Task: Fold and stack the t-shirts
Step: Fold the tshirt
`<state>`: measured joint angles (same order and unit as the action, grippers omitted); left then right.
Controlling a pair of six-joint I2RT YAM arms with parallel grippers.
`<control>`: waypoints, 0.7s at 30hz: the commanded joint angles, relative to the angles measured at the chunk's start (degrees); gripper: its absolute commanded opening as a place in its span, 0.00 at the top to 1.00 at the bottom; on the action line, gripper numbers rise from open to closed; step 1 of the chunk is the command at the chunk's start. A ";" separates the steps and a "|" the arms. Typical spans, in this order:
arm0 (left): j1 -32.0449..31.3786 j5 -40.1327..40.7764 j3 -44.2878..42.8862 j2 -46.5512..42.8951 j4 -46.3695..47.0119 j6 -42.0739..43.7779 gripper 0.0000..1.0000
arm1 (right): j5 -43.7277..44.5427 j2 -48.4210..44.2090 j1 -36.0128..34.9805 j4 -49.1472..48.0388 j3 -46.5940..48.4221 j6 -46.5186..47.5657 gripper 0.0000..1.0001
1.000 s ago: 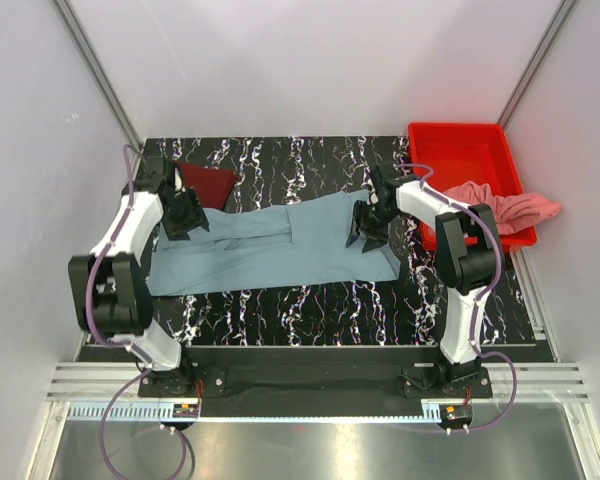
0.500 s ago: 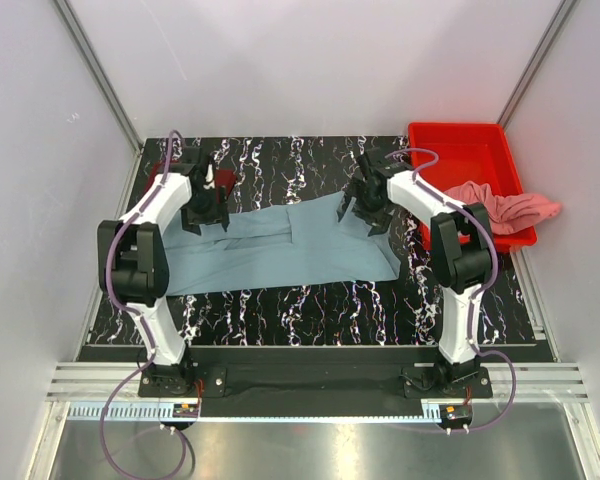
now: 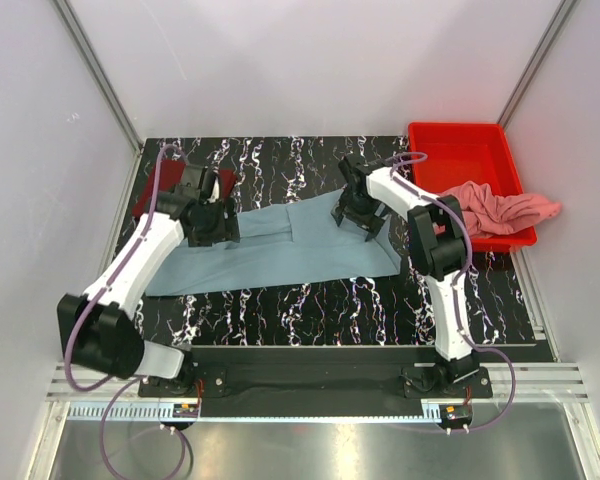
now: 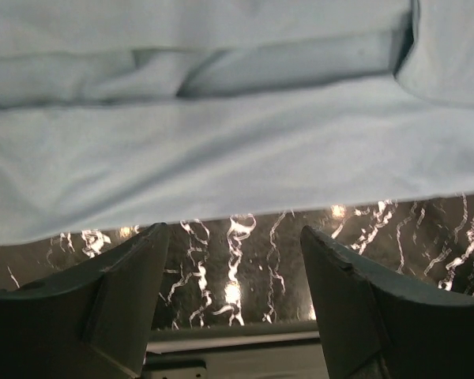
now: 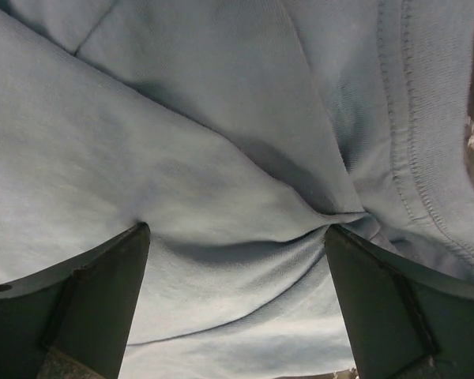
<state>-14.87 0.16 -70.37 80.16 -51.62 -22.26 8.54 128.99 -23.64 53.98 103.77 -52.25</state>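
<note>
The grey-blue t-shirt [image 3: 280,250] lies spread lengthwise across the middle of the table. My left gripper [image 3: 212,222] is open over its left far part. In the left wrist view the gripper [image 4: 235,260] frames bare table, with the shirt's edge [image 4: 221,166] just beyond. My right gripper [image 3: 358,212] is open at the shirt's right far edge. In the right wrist view the gripper [image 5: 237,237] has its tips pressed into wrinkled blue cloth [image 5: 221,142]. The maroon t-shirt [image 3: 152,192] lies at the back left. The salmon pink t-shirt [image 3: 505,208] hangs over the tray's edge.
The red plastic tray [image 3: 460,150] stands at the back right corner. White walls close the table on three sides. The black marbled tabletop [image 3: 310,300] shows in front of the shirt.
My left gripper has moved slightly rightward and up over the shirt's left part. My right gripper has shifted farther back along the shirt's far edge.
</note>
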 commanded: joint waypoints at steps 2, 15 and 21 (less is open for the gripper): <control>-0.60 2.90 0.58 -4.75 -2.52 -2.17 0.26 | 7.54 7.76 1.66 -2.03 7.66 7.23 0.00; -2.62 15.30 -11.88 15.70 -4.98 7.57 0.12 | 3.60 21.86 5.18 -14.56 48.23 38.72 0.00; -2.35 14.17 -23.12 28.37 -4.99 17.75 0.06 | -3.08 5.06 5.09 -11.12 33.26 33.20 0.00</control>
<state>-17.30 12.82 -87.55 106.24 -56.47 -12.36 9.69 145.77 -18.22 42.61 137.45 -17.45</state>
